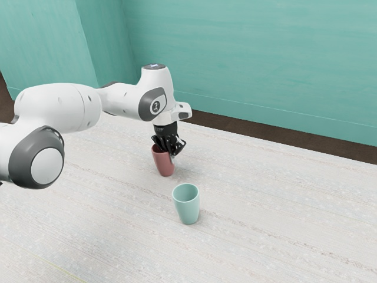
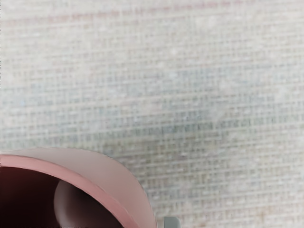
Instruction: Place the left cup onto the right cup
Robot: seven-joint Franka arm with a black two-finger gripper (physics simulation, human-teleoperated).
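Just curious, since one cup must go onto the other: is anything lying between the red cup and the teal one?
No. In the exterior view, just bare table separates the red cup from the teal cup.

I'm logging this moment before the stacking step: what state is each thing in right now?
Pink cup: opening up, tool at its rim, apart from the other cup.
Teal cup: upright on the table, opening up, empty, nothing stacked on it.
Tool: lowered onto the pink cup's rim; open or shut cannot be told.
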